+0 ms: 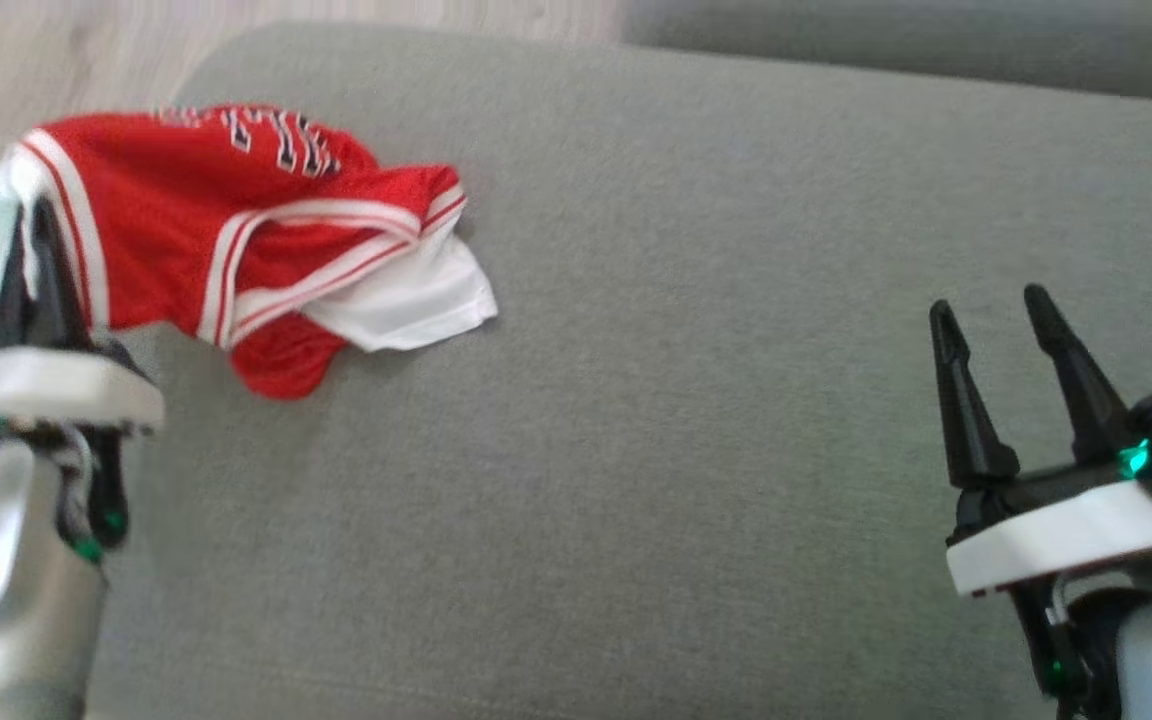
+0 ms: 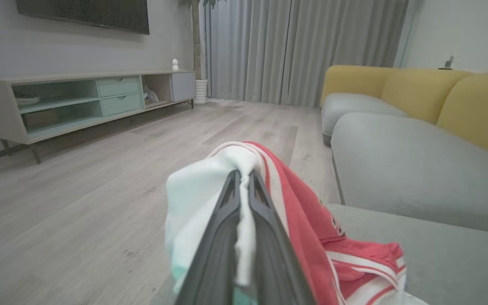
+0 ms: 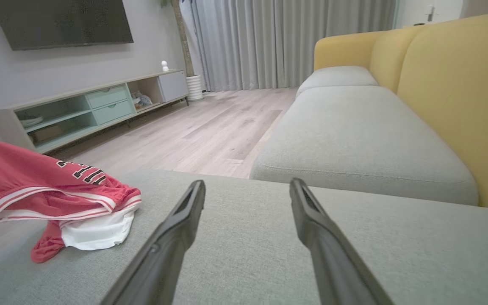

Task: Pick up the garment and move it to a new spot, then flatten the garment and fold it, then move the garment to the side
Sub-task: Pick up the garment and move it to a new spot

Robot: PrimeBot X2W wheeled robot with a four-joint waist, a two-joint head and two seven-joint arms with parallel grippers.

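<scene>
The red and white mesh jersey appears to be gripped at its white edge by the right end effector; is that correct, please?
Not quite: it is the left end effector that grips the red and white mesh jersey at its white edge, as the left wrist view shows. The right end effector is open, holding nothing.

Red-and-white garment [image 1: 236, 240], crumpled, on grey cushion's corner

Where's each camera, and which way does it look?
Head view: on the robot's head, looking down at the grey seat; left gripper, right gripper show.
Left wrist view: on the left wrist, facing the floor and TV stand, fingers shut on the garment.
Right wrist view: on the right wrist, facing along the grey seat, fingers open.
Both wrist views share the TV stand and garment.
</scene>
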